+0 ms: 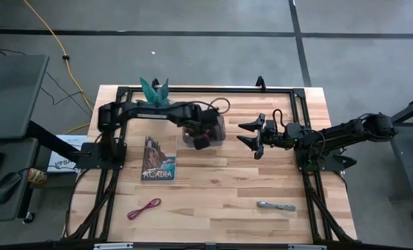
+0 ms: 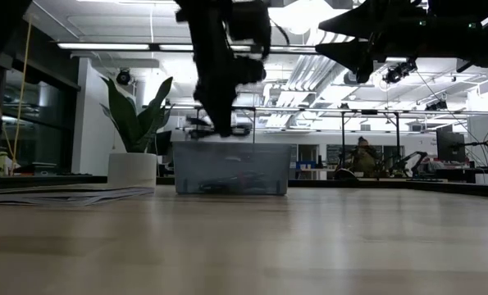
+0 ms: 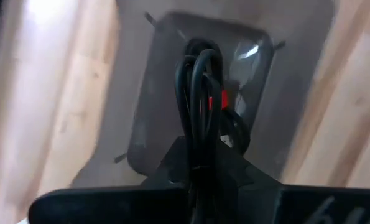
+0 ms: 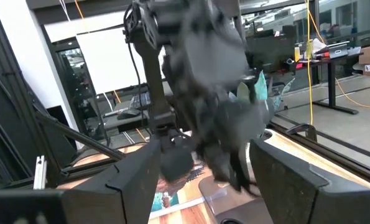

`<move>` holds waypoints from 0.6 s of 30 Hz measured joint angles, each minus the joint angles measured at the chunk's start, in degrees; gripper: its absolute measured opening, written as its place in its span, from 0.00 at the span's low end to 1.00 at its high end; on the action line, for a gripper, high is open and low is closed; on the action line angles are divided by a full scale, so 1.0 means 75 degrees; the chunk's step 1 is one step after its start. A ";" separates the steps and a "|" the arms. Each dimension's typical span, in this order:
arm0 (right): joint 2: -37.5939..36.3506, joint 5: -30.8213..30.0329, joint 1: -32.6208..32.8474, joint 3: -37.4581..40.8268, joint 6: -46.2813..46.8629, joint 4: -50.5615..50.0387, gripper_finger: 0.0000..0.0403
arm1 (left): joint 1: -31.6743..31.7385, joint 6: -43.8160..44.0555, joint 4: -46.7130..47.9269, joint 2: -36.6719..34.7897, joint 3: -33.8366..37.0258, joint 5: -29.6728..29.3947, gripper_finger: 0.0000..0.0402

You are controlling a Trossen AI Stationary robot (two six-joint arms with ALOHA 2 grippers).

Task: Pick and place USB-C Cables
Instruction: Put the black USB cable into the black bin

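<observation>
High view: left pincer [image 1: 201, 141] sits over the clear bin [image 1: 205, 129] at mid-surface, right pincer [image 1: 251, 136] waits just to the bin's right, jaws spread wide, holding nothing. 2 cables are left out on the surface [image 1: 227, 180]: dark red cable [image 1: 144, 207] near the front left, silver-grey cable [image 1: 275, 205] near the front right. A book [image 1: 158, 158] lies left of the bin, a plant [image 1: 155, 90] at the back edge. Low view: left arm comes down to the bin's rim, dark content shows through the bin wall [image 2: 230, 169], too murky to name. Left wrist view: left pincer is clamped on a black cable [image 3: 198, 106], the bundle hanging right above the bin; a red-and-black cable [image 3: 221, 102] seems to lie inside already, partly hidden behind the black one. Right wrist view: the left arm, the plant and parts of the book and the bin past the right arm's own spread fingers [image 4: 135, 174]. My read: 1 cable binned, 1 about to be released, 2 not yet picked, so roughly half done.
</observation>
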State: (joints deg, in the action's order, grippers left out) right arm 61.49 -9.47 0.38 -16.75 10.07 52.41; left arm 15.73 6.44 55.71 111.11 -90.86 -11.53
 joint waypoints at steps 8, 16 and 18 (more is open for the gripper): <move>0.0000 0.0000 0.0000 0.0000 -0.0004 -0.0097 0.59 | 0.0146 -0.0091 -0.0483 0.0826 0.0004 0.0576 0.02; 0.0000 0.0000 0.0000 0.0000 -0.0001 -0.0106 0.59 | 0.0313 -0.0088 -0.0628 0.1132 0.0004 0.1233 0.02; 0.0000 0.0000 0.0000 0.0000 0.0012 -0.0106 0.59 | 0.0332 -0.0091 -0.0641 0.1162 0.0004 0.1256 0.02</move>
State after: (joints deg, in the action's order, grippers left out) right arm 61.49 -9.47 0.38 -16.75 10.17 51.62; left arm 18.22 5.76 50.90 119.83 -90.83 -2.11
